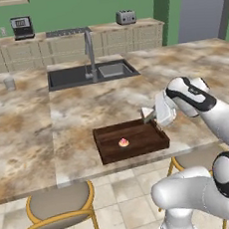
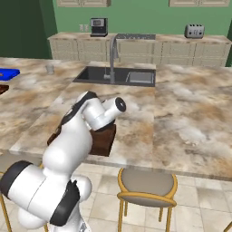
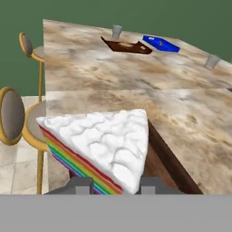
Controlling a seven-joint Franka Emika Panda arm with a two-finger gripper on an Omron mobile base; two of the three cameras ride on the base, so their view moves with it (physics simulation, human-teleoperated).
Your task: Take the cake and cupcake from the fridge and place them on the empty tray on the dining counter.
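Observation:
My gripper (image 1: 151, 116) is shut on the cake (image 1: 147, 114), a rainbow-layered wedge with a white top. It hangs just above the far right corner of the dark brown tray (image 1: 135, 152) on the dining counter (image 1: 81, 110). The pink-frosted cupcake (image 1: 123, 142) sits inside the tray, left of its middle. In the hand view the cake (image 3: 104, 145) rests between my two fingertips (image 3: 81, 185), with the tray wall (image 3: 167, 158) right beside it. From the right base my arm covers most of the tray (image 2: 105, 138). A tall grey body at the back right looks like the fridge (image 1: 203, 7).
A dark sink (image 1: 89, 74) with a faucet (image 1: 88, 49) is set into the counter beyond the tray. Stools (image 1: 58, 205) stand along the near edge. Farther off lie a second brown tray (image 3: 127, 46), a blue dish (image 3: 161, 43) and glasses (image 3: 117, 31).

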